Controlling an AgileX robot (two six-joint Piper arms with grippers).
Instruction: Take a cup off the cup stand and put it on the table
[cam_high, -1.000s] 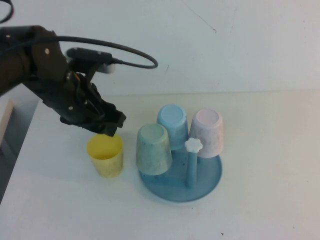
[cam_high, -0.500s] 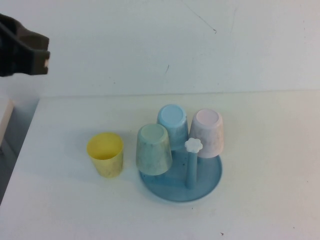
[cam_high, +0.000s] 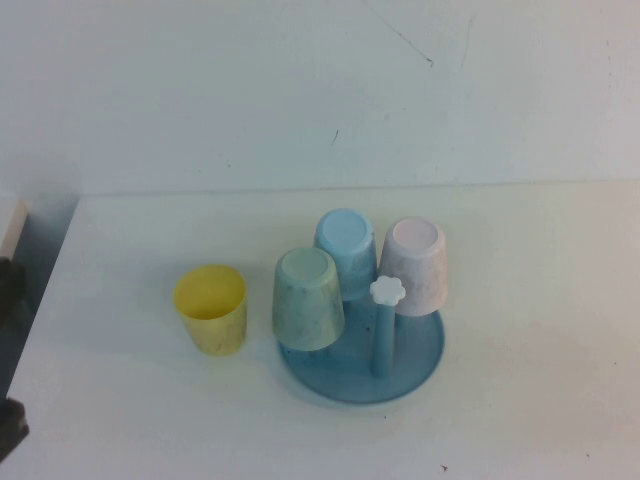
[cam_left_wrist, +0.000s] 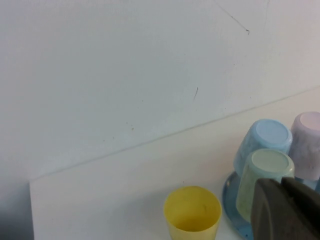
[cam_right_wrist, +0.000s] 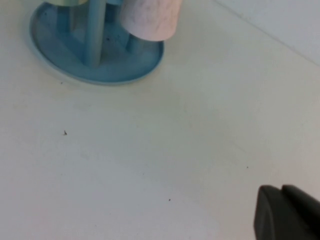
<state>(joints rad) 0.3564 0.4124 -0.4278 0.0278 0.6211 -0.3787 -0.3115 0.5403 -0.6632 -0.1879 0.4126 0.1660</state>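
Note:
The pale-yellow cup (cam_high: 210, 308) stands upright, mouth up, on the white table (cam_high: 530, 330), just left of the cup stand (cam_high: 420, 362); nothing touches it. The left wrist view shows the cup (cam_left_wrist: 192, 212) too. The stand is a round blue dish with a bare peg topped by a white flower knob (cam_high: 386, 291). My left gripper (cam_left_wrist: 281, 183) is shut and empty, drawn back from the cup and stand. My right gripper (cam_right_wrist: 281, 189) is shut and empty, high over bare table on the near right side of the stand (cam_right_wrist: 75, 60).
Three cups hang upside down on the stand's pegs: pale green (cam_high: 307, 298), light blue (cam_high: 347, 250) and pink (cam_high: 415, 265). A dark part of the left arm (cam_high: 10, 428) shows at the table's left edge. A pale wall rises behind the table.
The left arm has pulled away from above the yellow cup, up and off to the left, and its jaws have shut. The cup stays where it stood.

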